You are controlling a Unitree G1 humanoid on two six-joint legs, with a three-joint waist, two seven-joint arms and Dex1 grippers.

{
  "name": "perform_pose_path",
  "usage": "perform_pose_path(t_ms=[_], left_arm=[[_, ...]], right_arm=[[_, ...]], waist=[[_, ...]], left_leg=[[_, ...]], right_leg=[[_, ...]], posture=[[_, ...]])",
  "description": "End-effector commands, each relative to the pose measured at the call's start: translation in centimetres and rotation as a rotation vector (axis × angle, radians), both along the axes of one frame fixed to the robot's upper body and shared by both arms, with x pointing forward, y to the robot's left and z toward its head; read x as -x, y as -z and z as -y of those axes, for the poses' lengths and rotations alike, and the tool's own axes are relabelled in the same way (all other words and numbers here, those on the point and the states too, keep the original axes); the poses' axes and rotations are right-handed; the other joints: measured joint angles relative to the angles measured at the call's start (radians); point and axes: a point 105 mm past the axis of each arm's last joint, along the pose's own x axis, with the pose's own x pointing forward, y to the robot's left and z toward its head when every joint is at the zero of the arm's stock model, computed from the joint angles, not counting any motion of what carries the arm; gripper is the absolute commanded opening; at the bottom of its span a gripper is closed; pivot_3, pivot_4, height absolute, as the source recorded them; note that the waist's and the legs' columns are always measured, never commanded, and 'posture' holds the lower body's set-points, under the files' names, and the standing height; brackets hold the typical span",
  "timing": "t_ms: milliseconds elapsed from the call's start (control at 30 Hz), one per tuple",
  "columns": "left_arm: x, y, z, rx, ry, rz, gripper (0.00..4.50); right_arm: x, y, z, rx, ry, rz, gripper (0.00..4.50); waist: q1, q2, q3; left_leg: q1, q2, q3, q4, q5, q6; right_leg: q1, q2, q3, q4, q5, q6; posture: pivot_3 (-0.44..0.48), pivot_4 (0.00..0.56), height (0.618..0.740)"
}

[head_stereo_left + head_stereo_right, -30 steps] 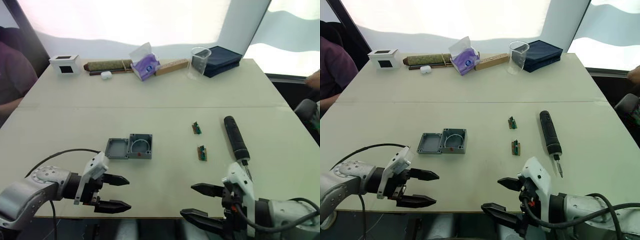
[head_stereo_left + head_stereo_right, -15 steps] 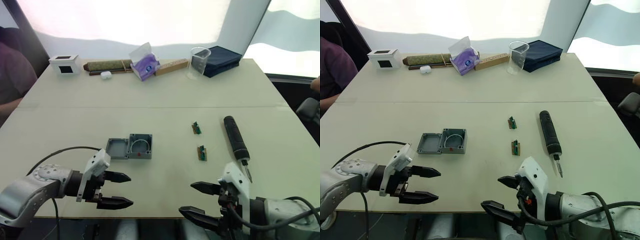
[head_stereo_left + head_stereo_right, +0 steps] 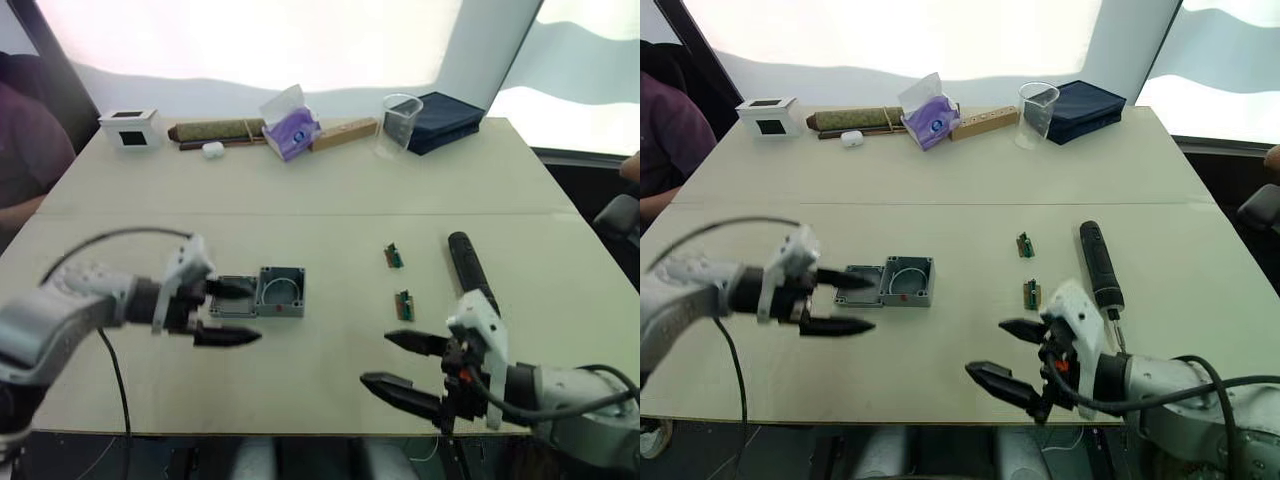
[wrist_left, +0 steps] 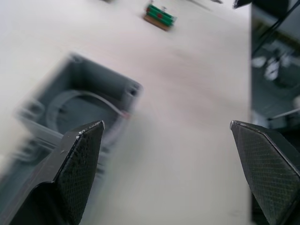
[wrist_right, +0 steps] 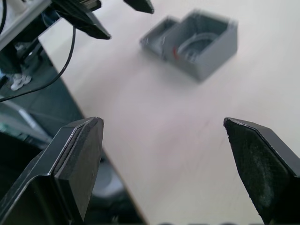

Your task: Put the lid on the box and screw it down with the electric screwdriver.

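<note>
Task not begun: the lid (image 3: 859,286) lay on the counter (image 3: 940,180) touching the open box (image 3: 908,280), and the electric screwdriver (image 3: 1099,268) lay untouched, well apart toward the robot's right. The left gripper (image 3: 845,303), fingers spread and empty, sat at the lid; the right gripper (image 3: 1017,353), likewise spread and empty, was near the screwdriver. The screwdriver's tip was hidden behind the right arm, no screws were discernible, and the left arm was motion-blurred.

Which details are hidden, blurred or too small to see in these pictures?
- The lid: partly covered by the open left gripper in the eye views.
- The electric screwdriver: its bit sits behind the open right gripper.
- The box: blurred in the left wrist view.
- Two small green parts: too small to identify.
</note>
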Motion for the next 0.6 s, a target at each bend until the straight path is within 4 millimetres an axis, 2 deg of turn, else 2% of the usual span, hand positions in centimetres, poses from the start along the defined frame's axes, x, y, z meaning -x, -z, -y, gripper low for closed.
perform_pose_path(t_ms=[33,100,233,300,500,600], left_arm=[[-0.7,-0.4,1.2,-0.136,0.121,0.078,4.44],[-1.3,0.0,1.7,-0.282,0.198,0.153,4.44],[-1.6,1.1,3.3,-0.361,0.296,0.186,4.44],[-2.0,1.8,3.1,-0.422,0.292,0.173,4.44],[-2.5,3.8,3.7,-0.468,0.317,0.159,4.44],[-2.7,4.8,4.3,-0.466,0.32,0.154,4.44]], right_arm=[[-0.8,-0.4,-0.8,0.03,0.0,0.071,4.46],[-1.6,-0.3,-1.4,0.067,0.006,0.123,4.46],[-2.0,1.2,-1.9,0.105,0.03,0.131,4.46],[-2.0,1.7,-1.9,0.116,0.043,0.132,4.46],[-2.0,2.4,-1.5,0.106,0.104,0.136,4.46],[-2.1,2.5,-1.4,0.092,0.134,0.139,4.46]], waist=[[-0.002,0.0,0.0],[-0.002,0.0,0.0],[0.0,0.001,0.0],[-0.001,0.0,0.0],[0.001,0.0,0.0],[0.003,0.001,0.0]], left_leg=[[-0.001,0.0,0.0,0.0,0.0,0.0],[-0.001,0.0,-0.001,0.0,0.0,0.001],[-0.003,0.0,-0.001,0.0,0.0,0.001],[-0.005,0.0,-0.001,0.001,0.0,0.001],[-0.008,0.0,-0.002,0.006,-0.001,0.002],[-0.011,0.001,-0.003,0.015,-0.005,0.01]], right_leg=[[-0.001,0.0,0.0,0.0,0.0,0.0],[-0.002,0.001,0.0,0.0,0.0,0.0],[-0.004,0.002,0.0,0.001,0.0,0.0],[-0.005,0.001,0.0,0.001,0.0,0.0],[-0.006,0.002,-0.001,0.003,0.0,0.0],[-0.005,0.002,-0.002,0.005,0.0,0.0]], posture=[[0.0,0.15,0.737],[0.0,0.15,0.737],[0.0,0.15,0.737],[0.0,0.15,0.737],[0.0,0.15,0.737],[0.0,0.15,0.737]])
